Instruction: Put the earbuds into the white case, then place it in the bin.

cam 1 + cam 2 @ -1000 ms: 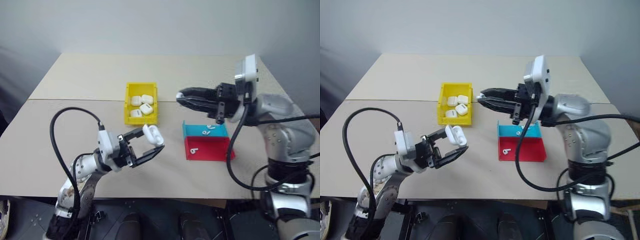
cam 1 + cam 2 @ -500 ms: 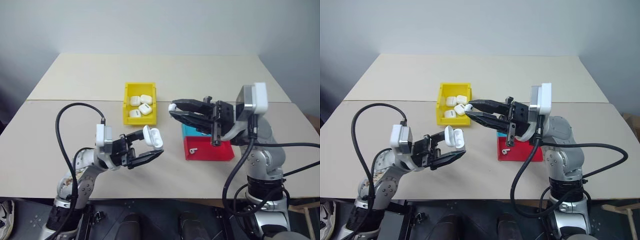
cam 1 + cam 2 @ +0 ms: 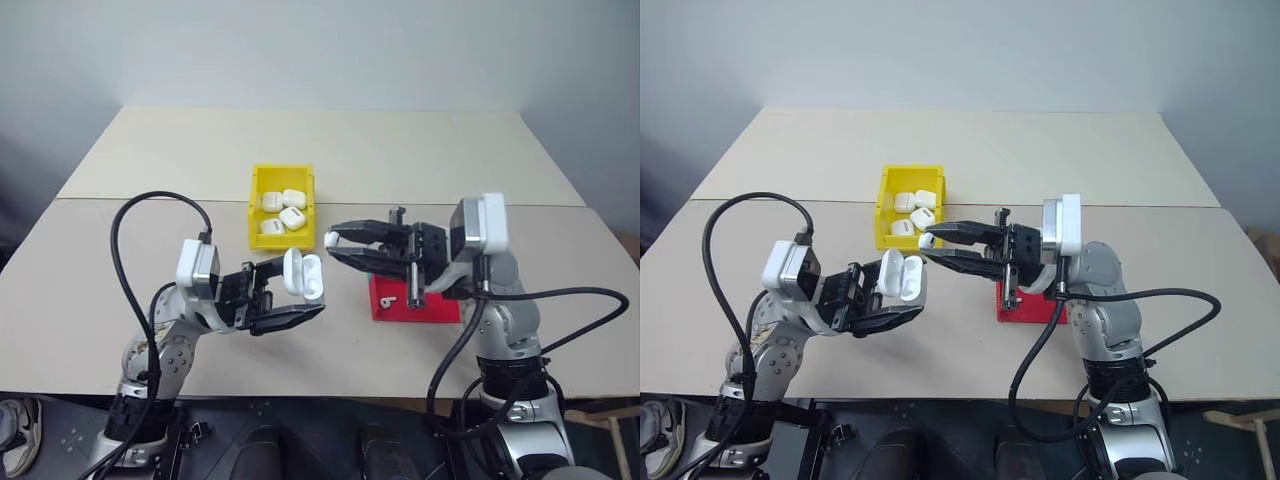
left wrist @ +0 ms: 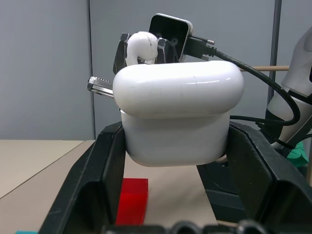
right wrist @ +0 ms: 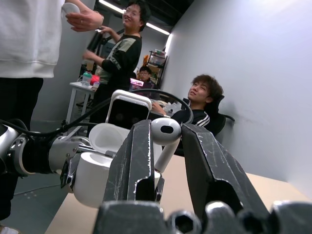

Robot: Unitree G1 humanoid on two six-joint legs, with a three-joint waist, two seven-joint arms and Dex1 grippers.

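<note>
My left gripper (image 3: 288,296) is shut on the white case (image 3: 304,276), held above the table with its lid flipped open. The case (image 4: 178,109) sits squarely between the two black fingers. My right gripper (image 3: 336,241) is shut on one of the earbuds (image 3: 331,240), pinched by its head. That earbud hangs just right of and slightly above the case's open mouth, not touching it. Another earbud (image 3: 389,298) lies in the red tray (image 3: 420,306). The yellow bin (image 3: 254,212) stands behind the case and holds several closed white cases.
The red tray lies under my right arm, partly covered by it. A black cable loops up from my left wrist (image 3: 150,215). The right wrist view takes in several people (image 5: 122,58) beyond the table.
My right gripper moved to the left with the earbud, ending close to the case. My left wrist rolled, turning the open case toward it.
</note>
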